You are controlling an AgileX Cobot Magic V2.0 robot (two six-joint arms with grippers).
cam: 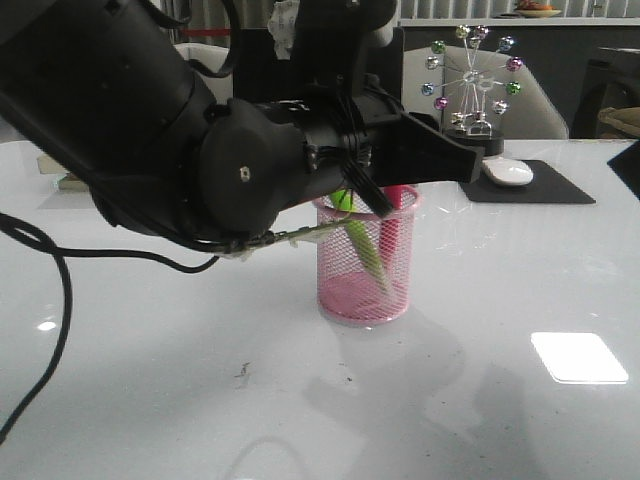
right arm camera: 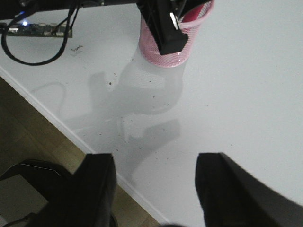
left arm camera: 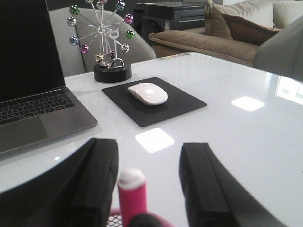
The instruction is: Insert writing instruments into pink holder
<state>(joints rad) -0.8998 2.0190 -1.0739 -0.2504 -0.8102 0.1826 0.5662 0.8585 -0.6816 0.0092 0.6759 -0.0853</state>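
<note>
Looming black across the front view, the left arm hangs over the pink wire-mesh holder on the white desk, lime green marker leaning inside. Left wrist view: left hand spread around the upright pink marker. Right wrist view: right hand spread, holding nothing, well apart from the holder.
</note>
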